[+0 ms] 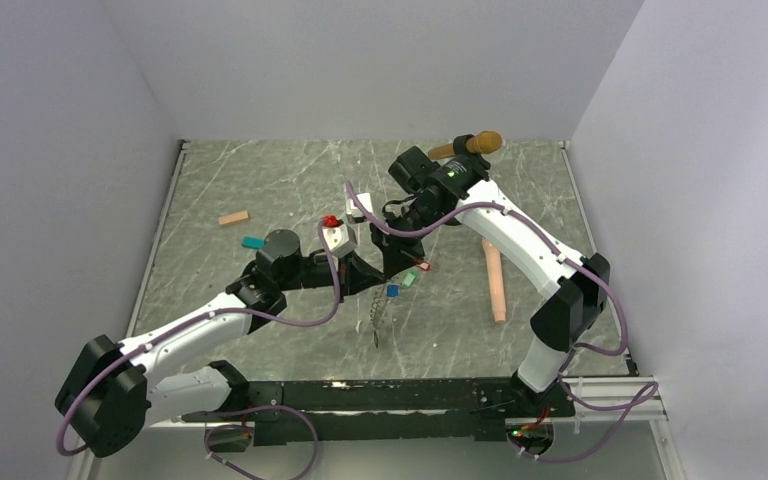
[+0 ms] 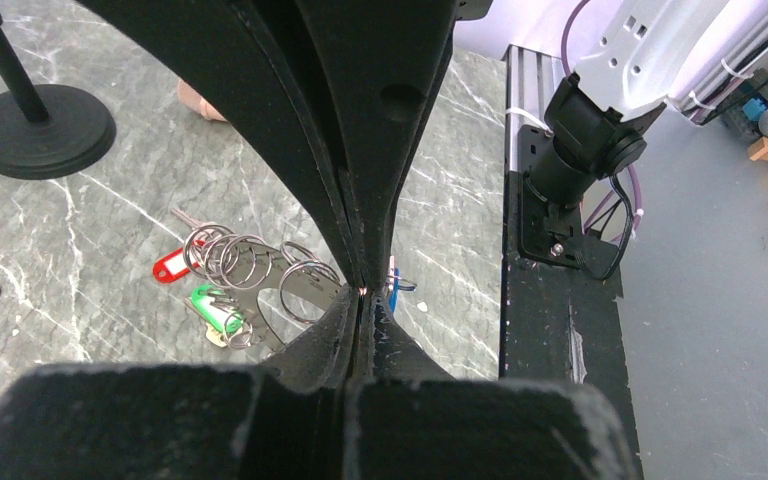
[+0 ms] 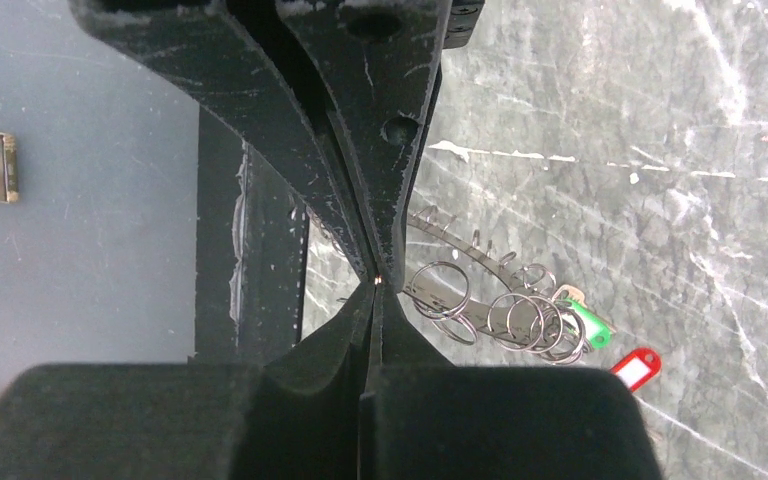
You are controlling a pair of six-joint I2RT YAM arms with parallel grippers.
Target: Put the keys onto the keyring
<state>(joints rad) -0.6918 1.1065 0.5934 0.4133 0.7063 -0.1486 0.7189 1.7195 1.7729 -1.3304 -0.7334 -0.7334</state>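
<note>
My left gripper (image 1: 375,268) and right gripper (image 1: 398,260) meet tip to tip above the table's middle, both shut. At the pinch point a thin bit of metal glints, in the left gripper (image 2: 360,296) and in the right gripper (image 3: 377,284). The keyring (image 2: 260,270), a string of metal rings, runs off from that point and shows again in the right wrist view as keyring (image 3: 505,312). At its far end are the green-tagged key (image 2: 216,308) and, a little beyond, the red-tagged key (image 2: 167,267). The blue tag (image 2: 393,290) peeks out just behind my left fingertips. Green tag (image 1: 412,278) lies on the table and blue tag (image 1: 392,291) hangs under the grippers.
A black round-based stand (image 2: 42,130) is on the table beyond the rings. A pink stick (image 1: 495,282) lies to the right. A tan block (image 1: 233,217) and a teal block (image 1: 252,242) lie to the left, and a wooden handle (image 1: 472,145) is at the back. The black base rail (image 2: 550,330) runs along the near edge.
</note>
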